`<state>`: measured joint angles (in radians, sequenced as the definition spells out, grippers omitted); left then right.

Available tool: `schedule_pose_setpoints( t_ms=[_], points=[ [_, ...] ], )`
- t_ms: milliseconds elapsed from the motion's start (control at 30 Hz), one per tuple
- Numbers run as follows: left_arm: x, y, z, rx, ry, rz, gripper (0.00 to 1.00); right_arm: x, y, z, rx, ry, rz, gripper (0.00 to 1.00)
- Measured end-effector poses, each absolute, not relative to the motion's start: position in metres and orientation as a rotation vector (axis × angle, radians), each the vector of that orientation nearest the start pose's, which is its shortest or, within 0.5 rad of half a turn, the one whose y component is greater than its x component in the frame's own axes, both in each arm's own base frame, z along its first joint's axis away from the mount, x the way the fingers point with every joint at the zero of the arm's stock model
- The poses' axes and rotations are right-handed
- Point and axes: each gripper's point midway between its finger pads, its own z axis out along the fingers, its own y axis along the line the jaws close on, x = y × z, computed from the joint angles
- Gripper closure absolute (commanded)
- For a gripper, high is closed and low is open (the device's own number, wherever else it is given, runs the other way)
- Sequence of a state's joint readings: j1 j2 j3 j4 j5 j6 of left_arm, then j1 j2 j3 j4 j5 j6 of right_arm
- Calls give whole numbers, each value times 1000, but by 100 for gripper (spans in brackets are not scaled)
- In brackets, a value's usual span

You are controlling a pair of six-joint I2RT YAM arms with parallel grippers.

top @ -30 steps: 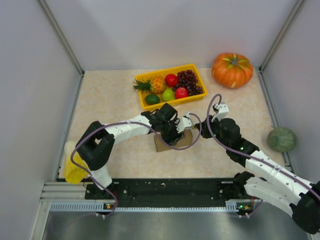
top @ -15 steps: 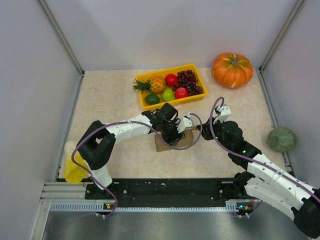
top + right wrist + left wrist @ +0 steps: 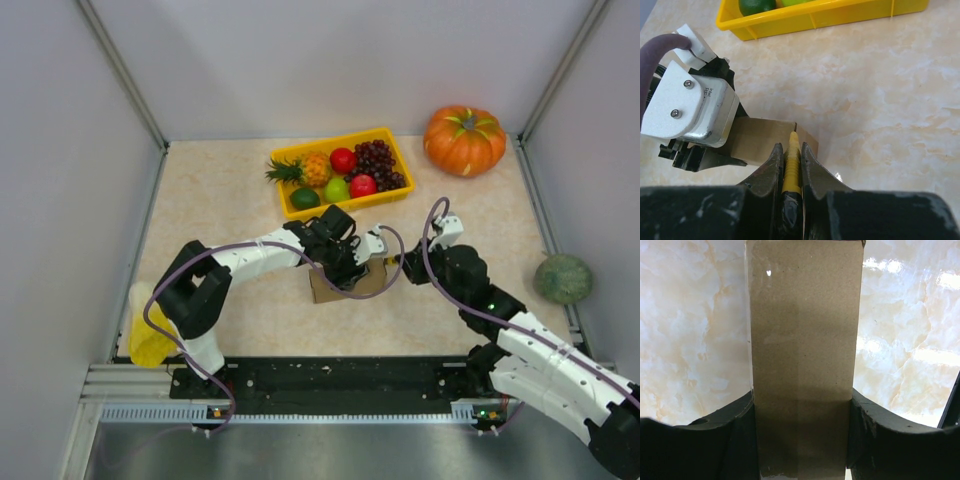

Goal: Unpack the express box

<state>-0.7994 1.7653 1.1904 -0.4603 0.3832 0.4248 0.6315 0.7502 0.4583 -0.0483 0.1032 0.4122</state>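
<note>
The express box point(image 3: 347, 282), a small flat brown cardboard box, lies on the table mid-scene. My left gripper point(image 3: 352, 270) is shut on it from above; in the left wrist view the box point(image 3: 805, 355) fills the gap between the two black fingers point(image 3: 705, 440). My right gripper point(image 3: 408, 268) is shut on a yellow ridged tool with a black handle point(image 3: 791, 160). The tool's tip touches the box's near top edge at its right end point(image 3: 772, 140).
A yellow tray point(image 3: 342, 170) with fruit stands behind the box; its front wall shows in the right wrist view point(image 3: 825, 12). An orange pumpkin point(image 3: 464, 140) is at the back right, a green squash point(image 3: 563, 278) at the right edge, a yellow object point(image 3: 148, 335) at the left front.
My right arm has shifted slightly, bringing its gripper a little farther from the box's right end. The left gripper and the box have stayed put.
</note>
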Motion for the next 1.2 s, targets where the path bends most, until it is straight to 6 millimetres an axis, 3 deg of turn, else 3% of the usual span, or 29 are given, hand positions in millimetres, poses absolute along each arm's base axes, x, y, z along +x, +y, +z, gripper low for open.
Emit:
schedule_pose_setpoints(
  t_ms=[200, 567, 900, 1200],
  points=[
    [243, -323, 61, 1621, 2057, -634, 83, 243, 172, 163, -124, 1964, 583, 100],
    [241, -326, 61, 1628, 2053, -607, 83, 252, 161, 192, -40, 1944, 521, 100],
    [241, -326, 61, 1628, 2051, -600, 84, 262, 171, 171, -27, 2018, 515, 100],
    [241, -326, 61, 1628, 2051, -600, 84, 262, 175, 172, -24, 2014, 535, 100]
  ],
)
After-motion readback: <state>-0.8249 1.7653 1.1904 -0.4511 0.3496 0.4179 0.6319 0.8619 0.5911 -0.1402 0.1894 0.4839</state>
